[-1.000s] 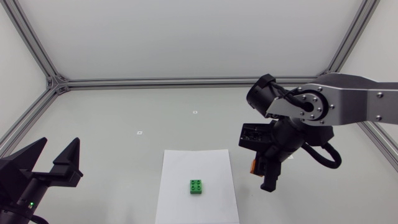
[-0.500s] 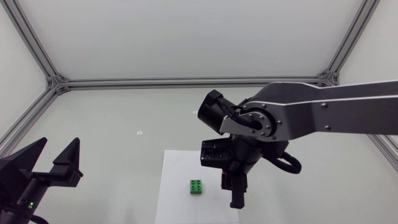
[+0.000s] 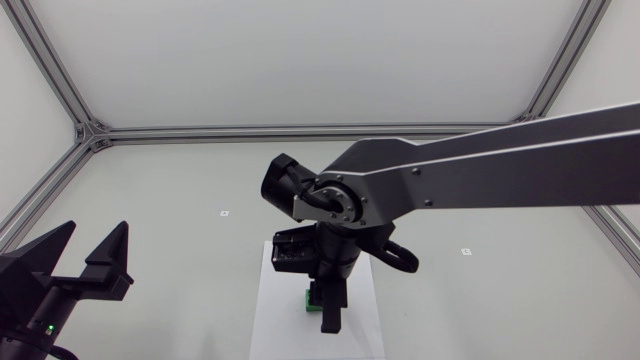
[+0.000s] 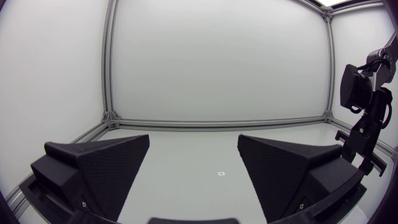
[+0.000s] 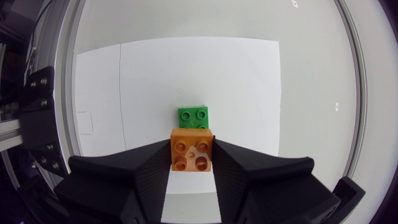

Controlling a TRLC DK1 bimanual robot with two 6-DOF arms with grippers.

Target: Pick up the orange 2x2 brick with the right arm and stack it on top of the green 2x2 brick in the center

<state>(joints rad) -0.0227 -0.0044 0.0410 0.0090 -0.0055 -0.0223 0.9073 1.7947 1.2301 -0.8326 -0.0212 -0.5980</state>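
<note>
Right gripper, seen from its own wrist camera, has its two broad black fingers closed against opposite sides of the orange 2x2 brick. The brick sits between the fingertips with its four studs facing the camera. Just ahead of it, the green 2x2 brick lies studs up on a white sheet of paper. The near edge of the green brick is hidden behind the orange one. How far the orange brick is above the green one cannot be told.

From the overhead camera, the right arm comes in from the right side and reaches across to the middle of the table. Its gripper points down over the paper and covers nearly all of the green brick, leaving only a thin green sliver visible beside the fingers. The orange brick is hidden in this view.

Left gripper is well apart from the paper, at the left edge of the table. Its fingers are spread wide with nothing between them. Its wrist camera looks across the bare table surface, with the right arm visible at the far side.
</note>
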